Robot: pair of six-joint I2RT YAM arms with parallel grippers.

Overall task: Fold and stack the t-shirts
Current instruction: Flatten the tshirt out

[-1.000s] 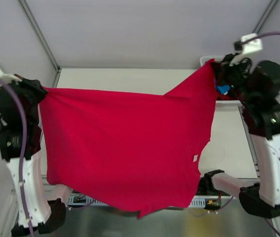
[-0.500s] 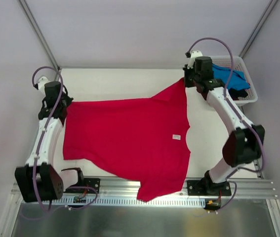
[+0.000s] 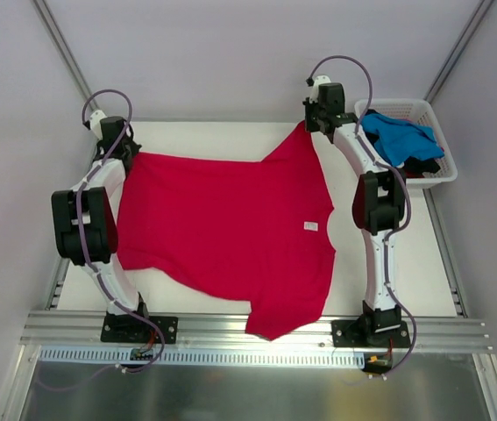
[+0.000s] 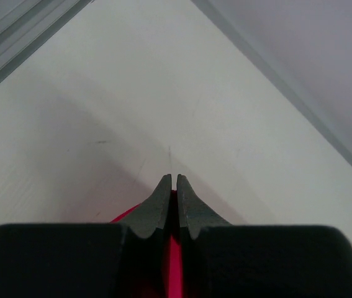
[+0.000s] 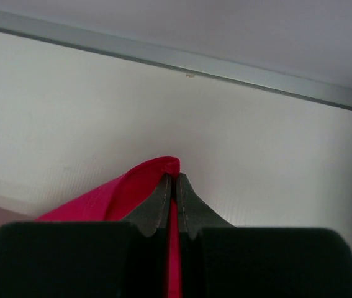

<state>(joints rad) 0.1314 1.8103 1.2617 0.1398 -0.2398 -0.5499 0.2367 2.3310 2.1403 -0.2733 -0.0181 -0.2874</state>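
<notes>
The crimson-red t-shirt (image 3: 226, 232) lies spread across the table, its lower part hanging over the near edge. My left gripper (image 3: 128, 151) is shut on its far left corner; red cloth (image 4: 174, 273) shows between the closed jaws of the gripper (image 4: 172, 180). My right gripper (image 3: 309, 123) is shut on the far right corner, where a red fold (image 5: 157, 171) sticks up at the gripper's tips (image 5: 174, 180). A bright blue t-shirt (image 3: 397, 138) lies on dark ones (image 3: 423, 164) in the basket.
The white slatted basket (image 3: 436, 175) stands at the far right of the table (image 3: 213, 139). A metal rail (image 3: 257, 329) runs along the near edge. Grey walls close in the back and sides.
Both arms have lowered and stretched toward the far edge, carrying the red shirt from hanging in the air down onto the table, spread flat.
</notes>
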